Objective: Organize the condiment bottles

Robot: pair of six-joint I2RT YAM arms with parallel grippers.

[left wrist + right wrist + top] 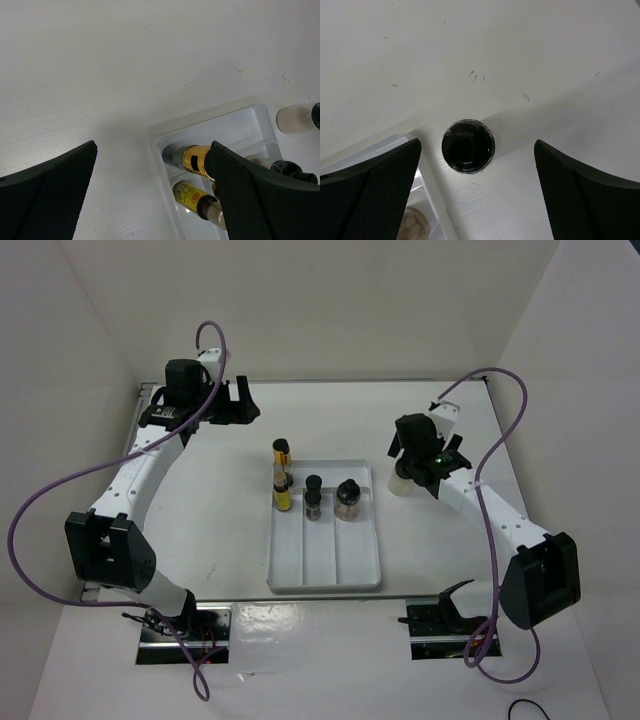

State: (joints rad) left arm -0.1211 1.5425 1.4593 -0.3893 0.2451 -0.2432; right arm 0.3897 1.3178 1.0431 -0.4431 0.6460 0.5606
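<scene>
The white tray point(325, 560) holds two slim yellow bottles point(282, 451) point(284, 492) in its left compartment, two small black-capped bottles point(314, 498) in the middle and the rounder clear jar point(348, 500) on the right. The white bottle point(401, 480) stands on the table just right of the tray. My right gripper point(415, 465) is open above it; the right wrist view shows its black cap point(468, 146) between and ahead of the fingers. My left gripper point(243, 405) is open and empty, far left of the tray. The left wrist view shows both yellow bottles point(192, 157) point(192, 196).
The near half of the tray point(325, 570) holds nothing. White walls enclose the table on the left, back and right. In the left wrist view the tray's corner point(157, 142) lies between my fingers, and the white bottle point(292, 117) shows at the right edge.
</scene>
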